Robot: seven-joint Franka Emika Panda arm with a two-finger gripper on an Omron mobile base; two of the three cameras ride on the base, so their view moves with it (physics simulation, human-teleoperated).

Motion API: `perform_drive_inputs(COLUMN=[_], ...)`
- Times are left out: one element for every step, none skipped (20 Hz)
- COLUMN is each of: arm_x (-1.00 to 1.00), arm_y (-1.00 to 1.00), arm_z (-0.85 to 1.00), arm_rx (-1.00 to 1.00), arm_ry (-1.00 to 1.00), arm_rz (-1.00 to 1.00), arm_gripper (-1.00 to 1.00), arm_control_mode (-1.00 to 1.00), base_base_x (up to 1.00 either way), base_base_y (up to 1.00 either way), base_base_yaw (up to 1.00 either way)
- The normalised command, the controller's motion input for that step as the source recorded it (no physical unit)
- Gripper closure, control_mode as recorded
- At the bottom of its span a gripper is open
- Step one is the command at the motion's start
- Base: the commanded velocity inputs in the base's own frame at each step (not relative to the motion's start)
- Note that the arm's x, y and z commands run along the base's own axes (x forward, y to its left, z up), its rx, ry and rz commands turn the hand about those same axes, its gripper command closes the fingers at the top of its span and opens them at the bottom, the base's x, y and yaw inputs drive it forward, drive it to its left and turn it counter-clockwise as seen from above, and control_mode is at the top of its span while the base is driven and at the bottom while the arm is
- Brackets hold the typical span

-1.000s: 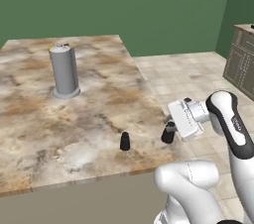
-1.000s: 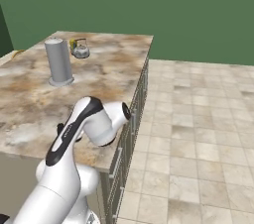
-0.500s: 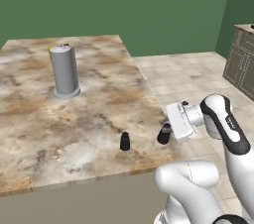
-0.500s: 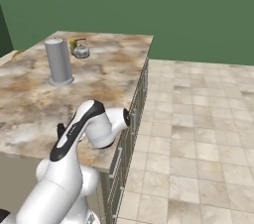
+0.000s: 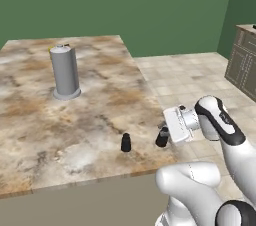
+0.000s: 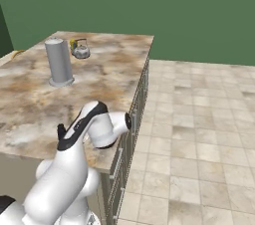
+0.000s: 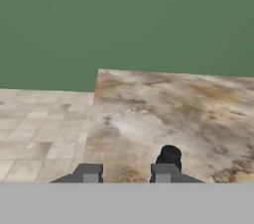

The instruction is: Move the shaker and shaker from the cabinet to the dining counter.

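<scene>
A rendered kitchen: a marbled brown-and-beige stone island counter [image 5: 75,120], beige tiled floor [image 6: 199,119], grey-brown panelled floor cabinet [image 5: 243,62] far right, small metal kettle [image 6: 80,50].

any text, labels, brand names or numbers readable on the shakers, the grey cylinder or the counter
None readable. The two black shakers, one standing free and one at the claw, the grey cylinder, the kettle and the marbled dining counter all show plain surfaces with no lettering.

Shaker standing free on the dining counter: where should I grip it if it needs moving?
Probably pinch the shaker at its wider base, coming from above. It stands upright with bare dining counter all round, and its narrow rounded top would likely slip.
</scene>
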Motion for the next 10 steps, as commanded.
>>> perform_drive_inputs(arm_x=[0.06, 0.07, 0.09, 0.11, 0.11, 0.11, 0.11, 0.12, 0.11, 0.14], arm_y=[0.0, 0.0, 0.0, 0.0, 0.0, 0.0, 0.0, 0.0, 0.0, 0.0], arm_z=[-0.26, -0.24, -0.23, -0.21, -0.2, -0.19, -0.18, -0.17, -0.17, -0.18], arm_rx=[0.0, 0.0, 0.0, 0.0, 0.0, 0.0, 0.0, 0.0, 0.0, 0.0], arm_ry=[0.0, 0.0, 0.0, 0.0, 0.0, 0.0, 0.0, 0.0, 0.0, 0.0], arm_rz=[0.0, 0.0, 0.0, 0.0, 0.0, 0.0, 0.0, 0.0, 0.0, 0.0], arm_gripper=[1.0, 1.0, 1.0, 1.0, 1.0, 1.0, 1.0, 1.0, 1.0, 1.0], arm_control_mode=[-1.0, -1.0, -1.0, -1.0, -1.0, -1.0, -1.0, -1.0, -1.0, -1.0], base_base_x=[0.0, 0.0, 0.0, 0.0, 0.0, 0.0, 0.0, 0.0, 0.0, 0.0], base_base_y=[0.0, 0.0, 0.0, 0.0, 0.0, 0.0, 0.0, 0.0, 0.0, 0.0], base_base_yaw=[0.0, 0.0, 0.0, 0.0, 0.0, 0.0, 0.0, 0.0, 0.0, 0.0])
